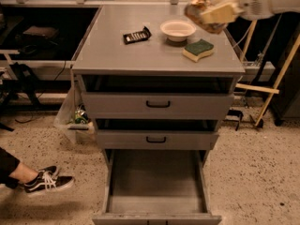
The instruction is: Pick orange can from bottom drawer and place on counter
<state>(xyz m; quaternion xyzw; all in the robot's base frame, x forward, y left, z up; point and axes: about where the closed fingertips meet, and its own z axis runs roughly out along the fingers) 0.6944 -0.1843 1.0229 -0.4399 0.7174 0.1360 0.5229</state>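
Observation:
My gripper (206, 14) is at the upper right, above the right side of the grey counter (117, 50), and is shut on the orange can (199, 11). The can is shiny orange-brown and held in the air just right of the white bowl and above the sponge. The cream fingers (218, 14) cover much of the can. The bottom drawer (157, 184) is pulled fully open at the bottom of the view, and its grey inside holds nothing.
On the counter are a white bowl (177, 30), a green-and-yellow sponge (198, 49) and a black snack packet (137, 35). The two upper drawers (158, 104) stand slightly open. A person's sneaker (47, 179) is on the floor at left. A wooden frame (276, 74) leans at right.

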